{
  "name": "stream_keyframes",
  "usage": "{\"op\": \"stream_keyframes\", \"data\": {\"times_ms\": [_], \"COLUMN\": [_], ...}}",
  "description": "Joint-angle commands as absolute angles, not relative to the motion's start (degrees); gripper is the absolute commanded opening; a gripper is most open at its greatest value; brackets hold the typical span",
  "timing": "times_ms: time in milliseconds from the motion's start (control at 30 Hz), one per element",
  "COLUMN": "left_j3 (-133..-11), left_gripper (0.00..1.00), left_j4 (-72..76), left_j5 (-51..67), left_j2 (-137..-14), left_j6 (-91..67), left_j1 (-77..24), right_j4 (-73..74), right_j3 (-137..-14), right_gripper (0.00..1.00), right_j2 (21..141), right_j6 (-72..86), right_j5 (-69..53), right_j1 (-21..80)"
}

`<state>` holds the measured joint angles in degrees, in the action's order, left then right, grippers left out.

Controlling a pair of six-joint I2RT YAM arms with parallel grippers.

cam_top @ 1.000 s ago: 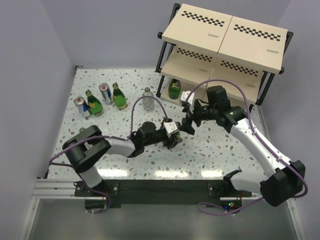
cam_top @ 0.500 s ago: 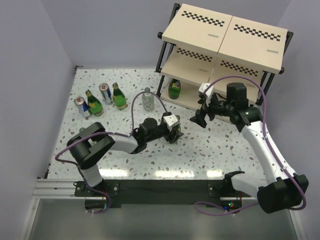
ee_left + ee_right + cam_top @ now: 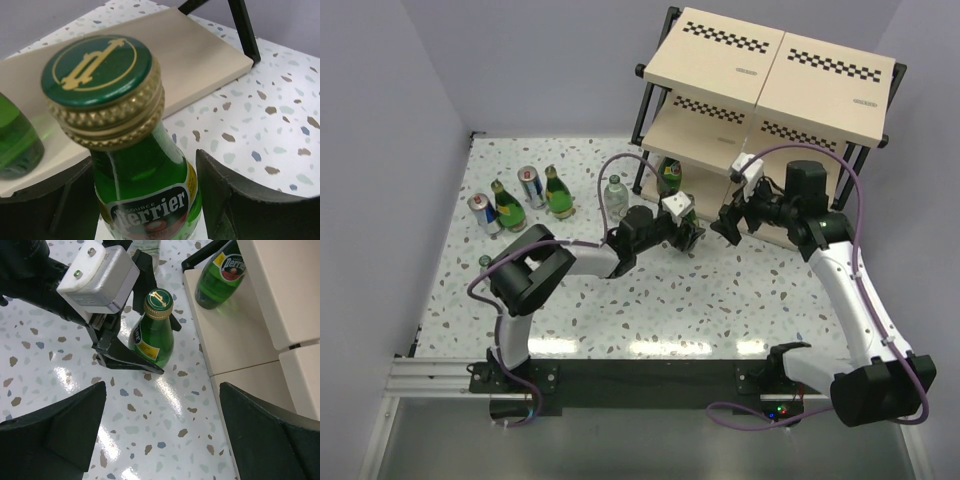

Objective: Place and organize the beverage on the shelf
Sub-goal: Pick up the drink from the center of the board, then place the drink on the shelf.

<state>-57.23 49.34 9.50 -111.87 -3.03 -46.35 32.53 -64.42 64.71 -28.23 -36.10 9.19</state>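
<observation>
Right now the left end effector is clamped on a green Perrier bottle, with one finger on each side of the glass below the neck. That bottle is held upright a little above the speckled bench, just beside the front edge of the shelf and not yet on any board. Its green cap, stamped with a gold mark above a gold screw collar, fills much of the left wrist view, and part of the label shows beneath it. A second green bottle already stands upright on the lowest board, close to a black corner post. The held bottle is near it but apart from it.

The right end effector hovers above the bench just to the right of the held bottle, its fingers spread wide and gripping nothing. In its own wrist view the two dark fingers sit at the lower corners, with the held bottle between and beyond them.

Further left, a clear bottle stands alone beside the left arm. Well apart from the shelf, toward the far left of the bench, two blue-and-silver cans and two more green bottles stand upright in a loose row, cans and bottles alternating. The upper boards of the shelf bear black checkered strips
</observation>
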Motion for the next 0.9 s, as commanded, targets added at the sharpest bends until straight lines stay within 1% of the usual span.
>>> {"op": "stream_keyframes", "data": {"times_ms": [0, 400, 867], "left_j3": [-65.2, -74.4, -78.5], "left_gripper": [0.00, 0.00, 0.00], "left_j4": [57.8, 55.5, 56.2], "left_j5": [8.0, 6.5, 3.9], "left_j2": [-112.1, -118.6, -122.3], "left_j6": [-3.9, -3.7, -3.8], "left_j1": [-45.5, -43.9, -43.3], "right_j4": [30.4, 28.7, 29.1], "right_j3": [-67.4, -67.3, -67.3], "right_gripper": [0.99, 0.99, 0.99], "right_j2": [63.1, 63.6, 64.0], "right_j6": [-24.7, -22.5, -22.6], "right_j5": [-32.8, -28.6, -29.4], "right_j1": [8.7, 8.2, 8.1]}}
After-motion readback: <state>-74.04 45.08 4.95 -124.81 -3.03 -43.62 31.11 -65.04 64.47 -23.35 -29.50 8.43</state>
